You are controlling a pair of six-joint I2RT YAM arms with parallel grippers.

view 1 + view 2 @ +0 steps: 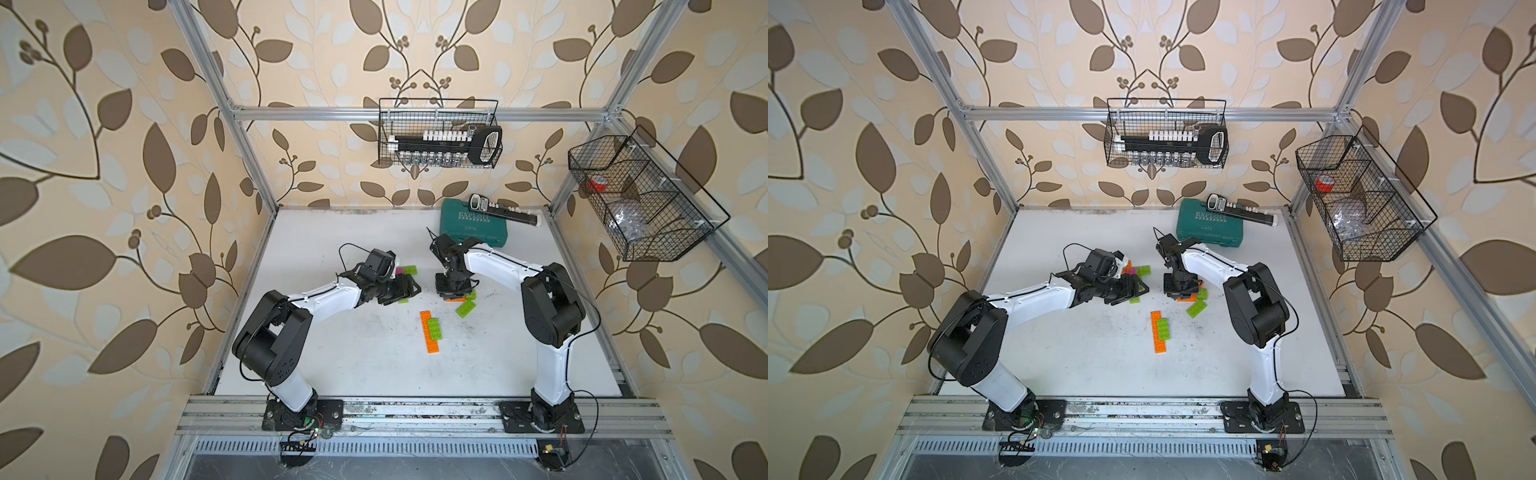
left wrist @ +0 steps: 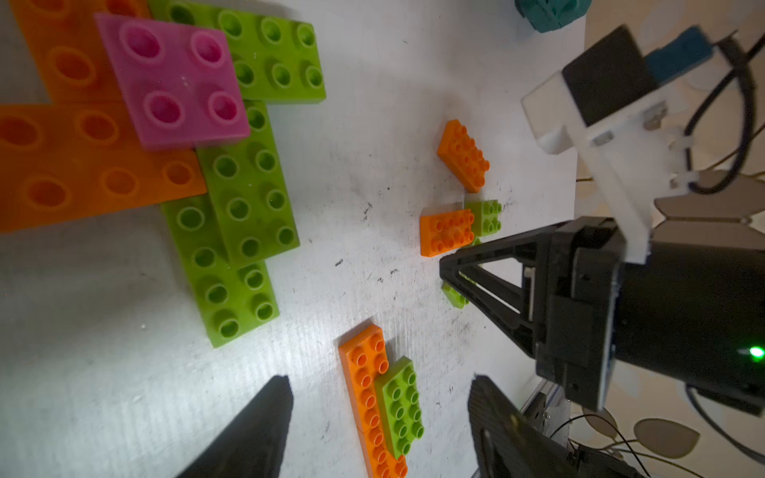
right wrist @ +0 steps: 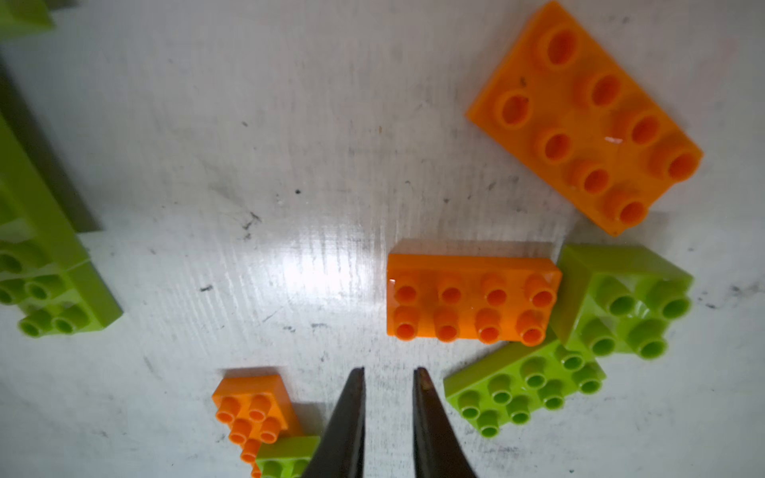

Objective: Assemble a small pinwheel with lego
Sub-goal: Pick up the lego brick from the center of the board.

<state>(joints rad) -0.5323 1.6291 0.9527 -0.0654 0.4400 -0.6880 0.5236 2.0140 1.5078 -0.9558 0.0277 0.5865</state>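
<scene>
Orange brick [image 3: 472, 300]: probably light, rigid, slick; best pinched across its long sides. My right claw [image 3: 389, 370] is narrowly apart and empty. My left claw [image 2: 378, 380] is wide apart and empty.

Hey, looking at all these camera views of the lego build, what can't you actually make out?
1) Bricks under the pink brick: left arm covers most in both top views; orange ones run off the left wrist view.
2) Right claw tips: hidden beneath its own wrist in both top views.
3) Orange-and-green strip: right wrist view, cut by frame edge and a finger.
4) Clear bag contents: in a top view, too small behind basket mesh.
</scene>
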